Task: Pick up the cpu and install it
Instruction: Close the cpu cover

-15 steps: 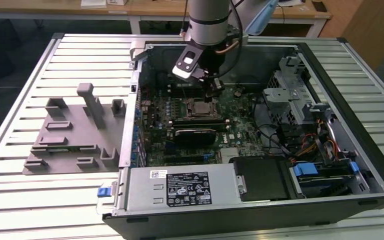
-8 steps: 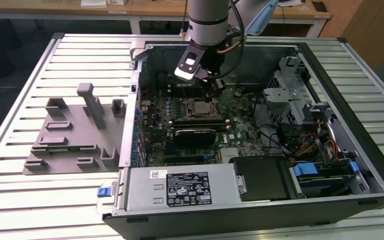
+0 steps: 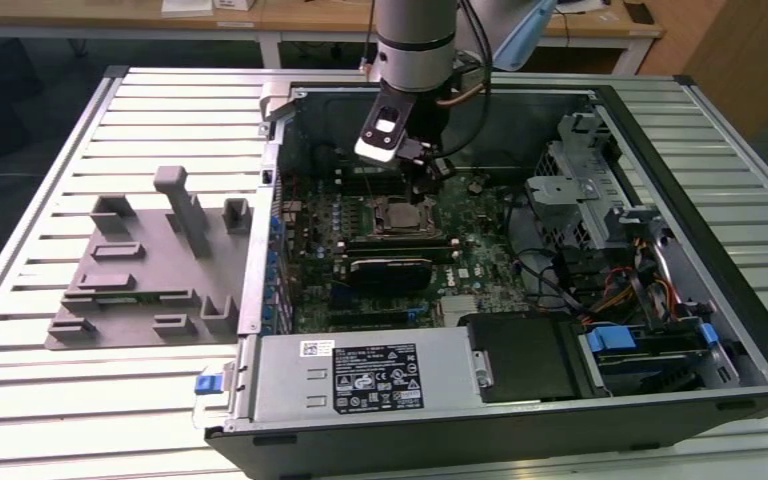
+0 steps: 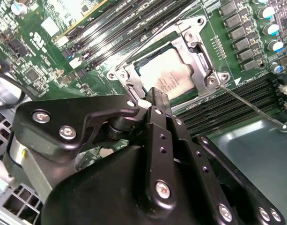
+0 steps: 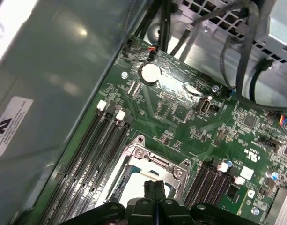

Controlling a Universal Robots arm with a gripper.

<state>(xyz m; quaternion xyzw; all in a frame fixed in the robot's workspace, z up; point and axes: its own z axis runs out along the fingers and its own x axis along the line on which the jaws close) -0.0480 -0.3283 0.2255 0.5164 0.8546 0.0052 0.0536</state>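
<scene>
- Frankly, in the exterior view the gripper [image 3: 420, 165] tips are hard to pick out against the dark motherboard [image 3: 471, 265].
- In both wrist views the gripper's own body hides the near edge of the cpu [image 4: 169, 75] [image 5: 134, 185]; the socket frame [image 4: 202, 44] overlaps its rim.
- The cpu lies flat in the socket, just under the tips; contact is unclear.
- The fingers [image 5: 149, 188] are pressed together, gripping nothing.

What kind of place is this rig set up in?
Probably a robotics lab or test workshop. An open desktop computer case sits on a slatted metal table beside a grey fixture tray, and wooden office desks stand behind.
</scene>
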